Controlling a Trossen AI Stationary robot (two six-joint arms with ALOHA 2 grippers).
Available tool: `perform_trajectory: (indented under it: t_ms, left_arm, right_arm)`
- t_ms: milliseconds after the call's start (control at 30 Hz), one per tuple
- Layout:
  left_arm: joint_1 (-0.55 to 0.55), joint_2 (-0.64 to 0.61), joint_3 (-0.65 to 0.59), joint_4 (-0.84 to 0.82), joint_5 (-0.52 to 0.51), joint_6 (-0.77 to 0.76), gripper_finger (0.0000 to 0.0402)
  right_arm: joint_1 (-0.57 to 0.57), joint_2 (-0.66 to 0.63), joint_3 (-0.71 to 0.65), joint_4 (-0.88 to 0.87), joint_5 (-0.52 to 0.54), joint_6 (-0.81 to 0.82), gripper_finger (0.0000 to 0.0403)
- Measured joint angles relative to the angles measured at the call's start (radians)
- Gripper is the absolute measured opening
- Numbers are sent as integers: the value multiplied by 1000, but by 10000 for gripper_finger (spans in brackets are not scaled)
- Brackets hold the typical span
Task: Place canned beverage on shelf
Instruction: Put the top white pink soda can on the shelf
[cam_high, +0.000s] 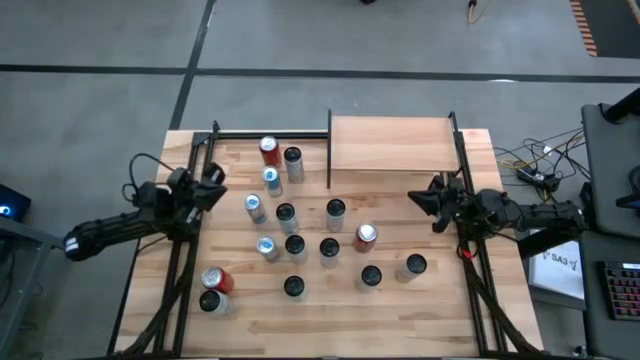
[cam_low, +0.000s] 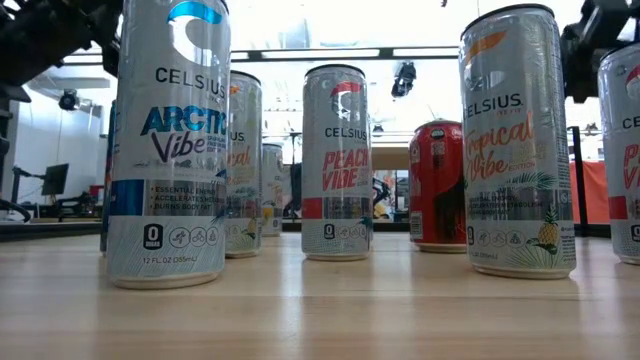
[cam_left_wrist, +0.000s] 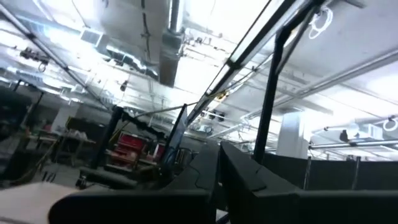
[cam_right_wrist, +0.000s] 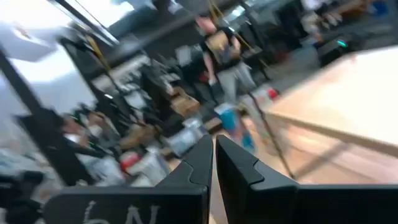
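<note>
Several canned beverages stand upright on the plank table, among them a red can (cam_high: 366, 237), a silver can (cam_high: 335, 210) and another red can (cam_high: 268, 150). The low view shows them close up: a silver-blue can (cam_low: 168, 150) and a silver-pink can (cam_low: 337, 165). The shelf (cam_high: 390, 145), a light-wood board between thin black posts, stands at the table's far edge. My left gripper (cam_high: 215, 185) (cam_left_wrist: 214, 180) hovers shut at the table's left side and tips upward. My right gripper (cam_high: 418, 198) (cam_right_wrist: 213, 162) hovers shut at the right side, just in front of the shelf. Neither holds anything.
Black frame rails (cam_high: 185, 250) (cam_high: 480, 280) run along the table's left and right sides. Cables and gear (cam_high: 545, 175) lie beyond the right edge. A person (cam_right_wrist: 224, 56) stands in the room behind. Bare wood shows along the near edge (cam_high: 330, 325).
</note>
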Motion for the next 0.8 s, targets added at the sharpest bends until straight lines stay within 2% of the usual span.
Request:
perform_trajectory:
  t_ms: [200,367,500,800]
  left_arm:
    - [0,78,0,-2,-40,-17,0]
    - [0,148,0,-1,-138,6,0]
    - [0,203,0,-1,-149,11,0]
    - [0,292,0,-2,-165,17,0]
  right_arm:
    - [1,42,0,139,-9,-7,12]
    - [1,114,53,122,-11,-1,12]
    - [1,215,140,122,-11,-37,12]
    - [1,473,440,-141,-11,-93,12]
